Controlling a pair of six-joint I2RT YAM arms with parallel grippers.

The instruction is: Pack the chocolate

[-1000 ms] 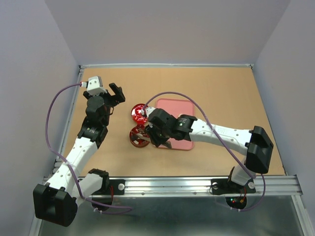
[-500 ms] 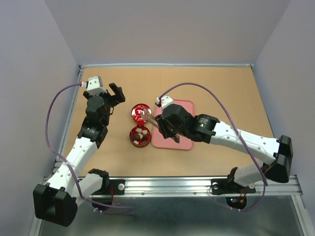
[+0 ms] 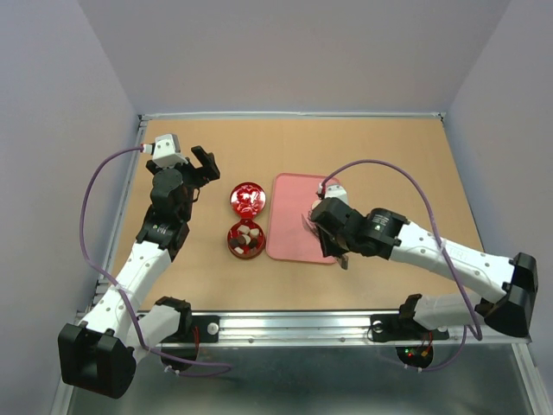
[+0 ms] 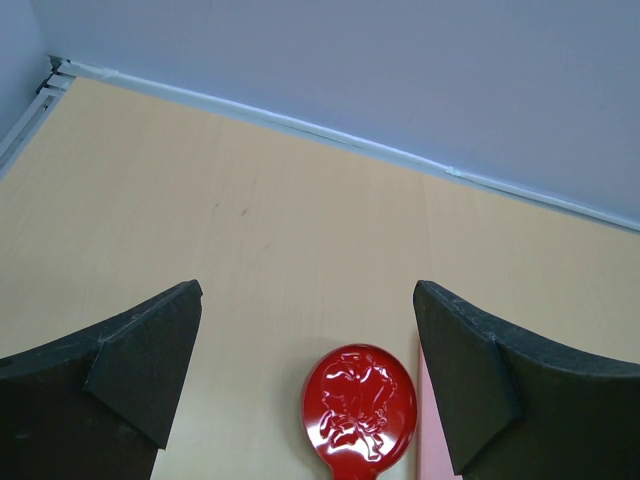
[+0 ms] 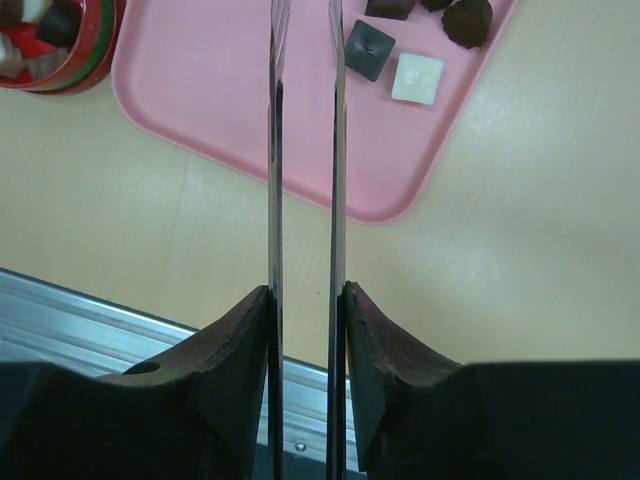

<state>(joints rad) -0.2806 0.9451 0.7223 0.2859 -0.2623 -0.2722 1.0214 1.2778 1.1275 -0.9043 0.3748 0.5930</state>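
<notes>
A: Chocolate (image 5: 372, 49) where?
B: Loose pieces on pink tray (image 5: 210, 90), 12 o'clock of right gripper (image 5: 305, 40); more in red tin (image 3: 245, 240), tray's 9 o'clock.
A: Pincers?
B: Right: thin blades narrowly apart, nothing between. Left gripper (image 4: 305, 390): spread wide, empty, lid (image 4: 360, 410) beyond.

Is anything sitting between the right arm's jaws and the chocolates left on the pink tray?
Nothing visible. In the right wrist view the narrow jaws point across bare pink tray past the chocolates near its right edge, with only tray surface between them.
</notes>
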